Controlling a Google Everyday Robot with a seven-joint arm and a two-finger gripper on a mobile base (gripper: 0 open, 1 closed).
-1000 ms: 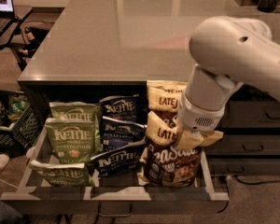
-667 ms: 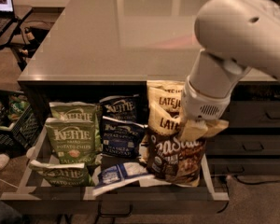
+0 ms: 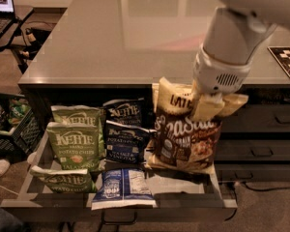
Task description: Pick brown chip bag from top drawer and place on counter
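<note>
My gripper is shut on the cream-yellow top band of a brown chip bag and holds it lifted above the right end of the open top drawer. The bag hangs upright, its bottom just over the drawer floor. A second brown chip bag stands behind it in the drawer. The grey counter stretches behind the drawer. My white arm comes in from the upper right.
Three green Kettle bags fill the drawer's left side, and navy Kettle bags the middle, one lying flat at the front. A checkered board lies on the counter's right. A black crate and laptop are at left.
The gripper has risen with the brown chip bag, lifting it out of the drawer's front right. A navy bag at the front now lies flat.
</note>
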